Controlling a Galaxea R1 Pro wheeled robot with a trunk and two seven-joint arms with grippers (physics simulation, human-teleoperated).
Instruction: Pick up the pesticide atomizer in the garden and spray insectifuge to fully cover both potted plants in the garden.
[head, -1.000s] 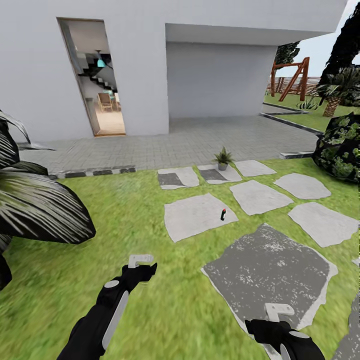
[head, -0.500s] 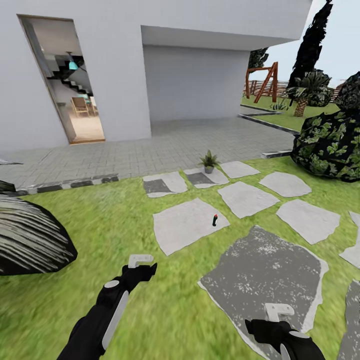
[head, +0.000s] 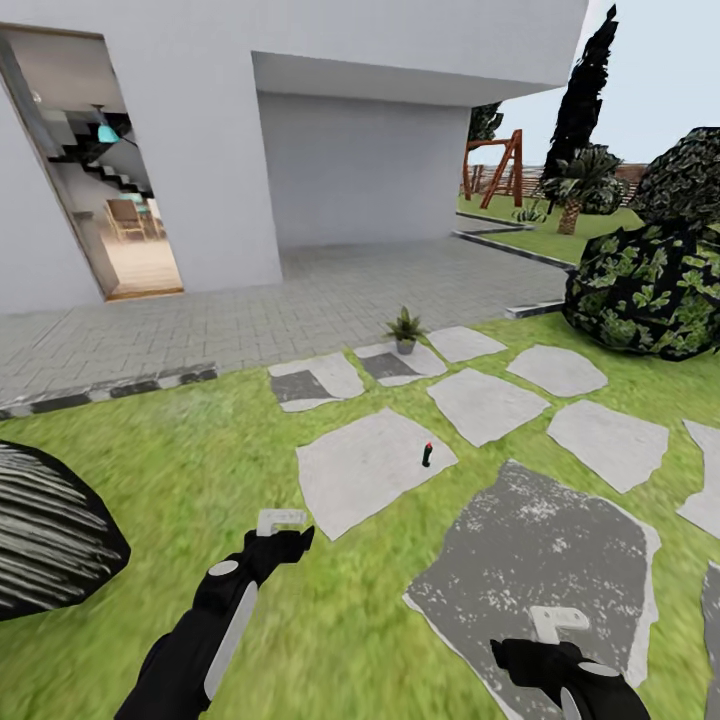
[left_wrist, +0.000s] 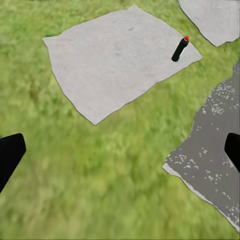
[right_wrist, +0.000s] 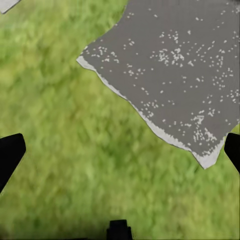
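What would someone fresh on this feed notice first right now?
Probably the pesticide atomizer, a small dark bottle with a red top on a pale stepping stone ahead of the left gripper. Beyond it, one small potted plant sits where the stones meet the grey paving. A big dark bush looms on the right.

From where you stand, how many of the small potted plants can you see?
1. The potted plant stands on a stepping stone near the paving's edge, beyond the spray bottle. A second may be hidden behind the bushes.
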